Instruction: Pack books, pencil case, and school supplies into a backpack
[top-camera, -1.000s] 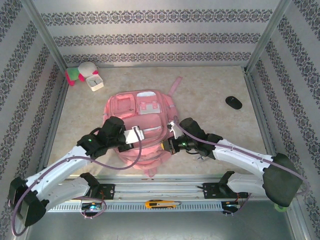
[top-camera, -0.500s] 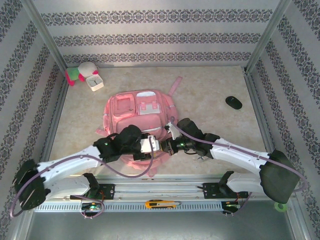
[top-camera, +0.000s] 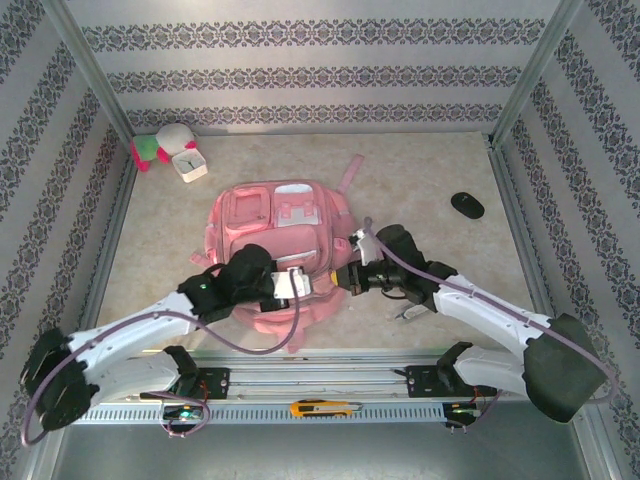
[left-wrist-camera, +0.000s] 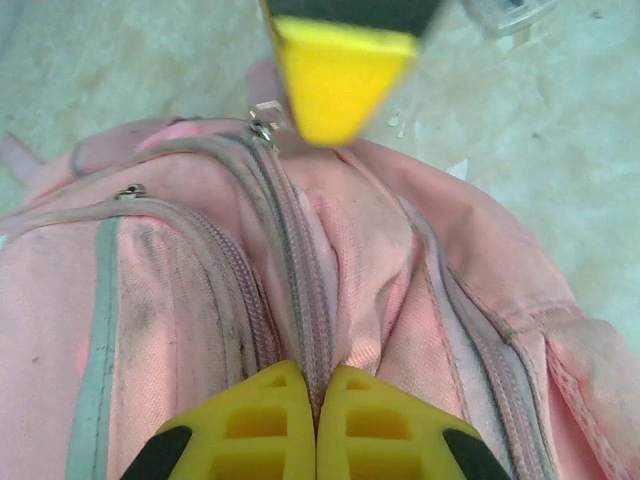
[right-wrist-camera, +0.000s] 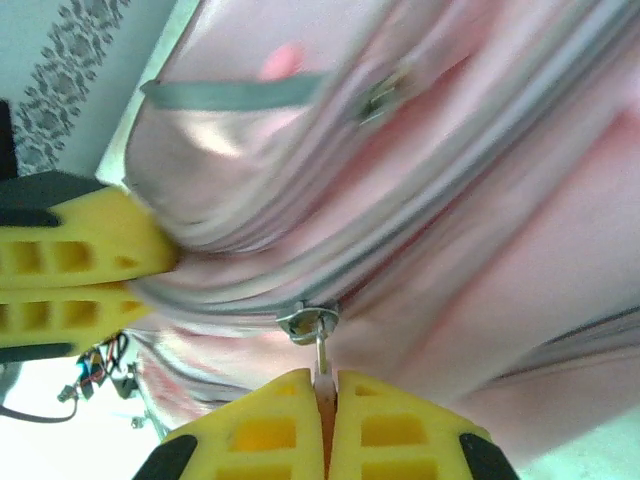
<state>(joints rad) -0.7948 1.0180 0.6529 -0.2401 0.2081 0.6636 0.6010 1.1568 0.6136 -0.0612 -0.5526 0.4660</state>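
Right wrist view: right pincer (right-wrist-camera: 322, 385) clenched on the zip pull (right-wrist-camera: 318, 335) of the backpack (top-camera: 280, 215) lying mid-table (top-camera: 420, 180); left pincer (left-wrist-camera: 318, 385) pinches its fabric. Zipping seems underway; next needs a steady pull along the track

Beige marbled table (top-camera: 420, 190). White square clock (top-camera: 188, 165) at table's far left corner. Plush toy (top-camera: 160, 143), white, pink, green, touching clock. Black oval object (top-camera: 467, 205) near table's right edge. Yellow utility knife (top-camera: 318, 408) on rail along table's near edge.
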